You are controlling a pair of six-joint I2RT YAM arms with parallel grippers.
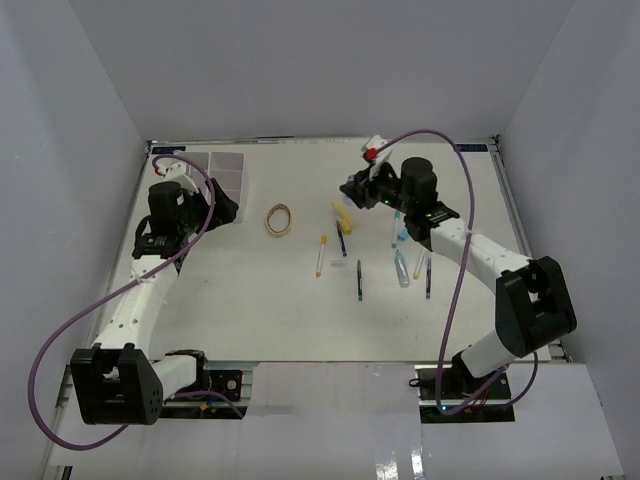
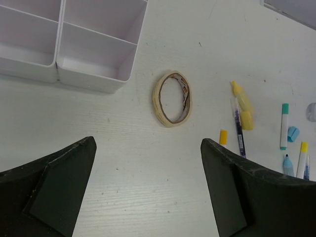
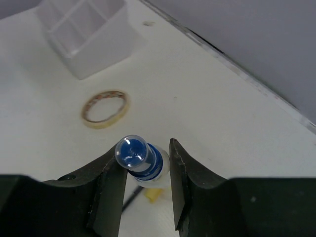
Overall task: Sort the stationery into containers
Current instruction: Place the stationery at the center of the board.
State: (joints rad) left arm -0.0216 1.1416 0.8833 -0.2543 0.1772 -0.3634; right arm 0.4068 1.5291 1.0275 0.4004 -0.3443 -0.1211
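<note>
2 arms out, 1 bottle clamped

Right pincer [image 3: 145,163] is closed on a small bottle [image 3: 134,154]. Its 2 dark fingers press the sides: 1 against the clear domed tip and blue collar, the other against the neck. The bottle's tip points up toward the wrist cam. Can't tell whether its base touches the table [image 2: 197,39]. A bit of yellow shows just under it, btw. the fingers, too hidden to name. In the top view this pincer sits over the far end of the scattered pens, right of centre.

Left pincer [image 2: 147,148] stands wide apart and holds nothing. It hangs high over the table, just near of the white tray [image 2: 94,81], which sits at the far left.

A tape ring [image 2: 158,101] lies flat btw. the tray and the pens, apart from both, and lines up w/ the gap of the left fingers. Right of the ring, a yellow marker [image 2: 243,104] lies just beside a dark pen [image 2: 239,129], the 2 roughly parallel. A green-capped marker [image 2: 285,127] lies farther right, w/ a light-blue cap just beside it. Several more thin pens lie loose at mid-table in the top view, all well apart from the tray.
</note>
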